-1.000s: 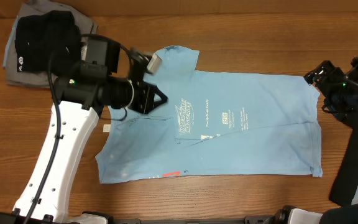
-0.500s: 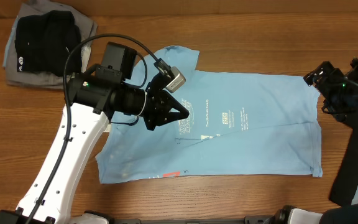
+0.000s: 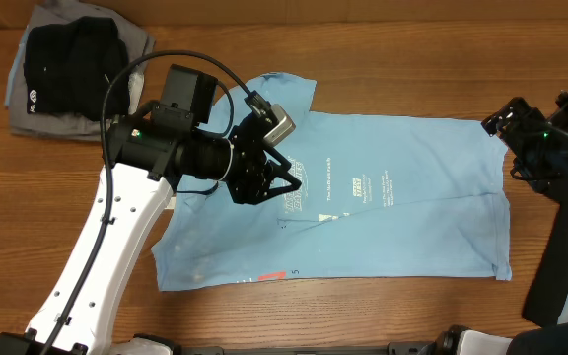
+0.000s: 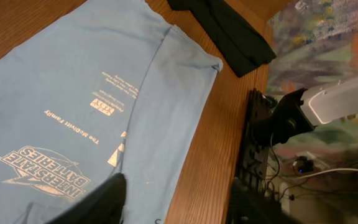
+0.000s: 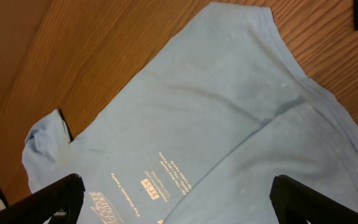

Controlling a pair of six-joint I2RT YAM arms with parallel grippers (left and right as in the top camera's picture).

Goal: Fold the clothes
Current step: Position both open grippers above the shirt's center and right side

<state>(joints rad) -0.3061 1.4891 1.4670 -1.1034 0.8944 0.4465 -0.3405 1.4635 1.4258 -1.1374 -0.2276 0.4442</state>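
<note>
The clothes, a light blue T-shirt (image 3: 392, 217), lie spread flat on the wooden table with small white logos facing up. My left gripper (image 3: 286, 182) hovers over the shirt's left half, beside the logo print. Its jaws stand apart with nothing between them. In the left wrist view the shirt (image 4: 73, 81) fills the left side below the left gripper (image 4: 179, 186). My right gripper (image 3: 501, 148) waits at the shirt's right edge, wide open and empty. In the right wrist view the shirt (image 5: 216, 112) lies below the right gripper (image 5: 182, 199).
A pile of black and grey folded garments (image 3: 67, 69) sits at the table's back left corner. A dark garment (image 4: 229, 31) lies past the shirt's far corner. A small white tag (image 3: 169, 203) lies left of the shirt. The table edge (image 4: 222, 155) runs near the shirt's side.
My left gripper has moved right from the sleeve area to over the logo print, and its jaws have come apart. The right arm and the shirt have not moved.
</note>
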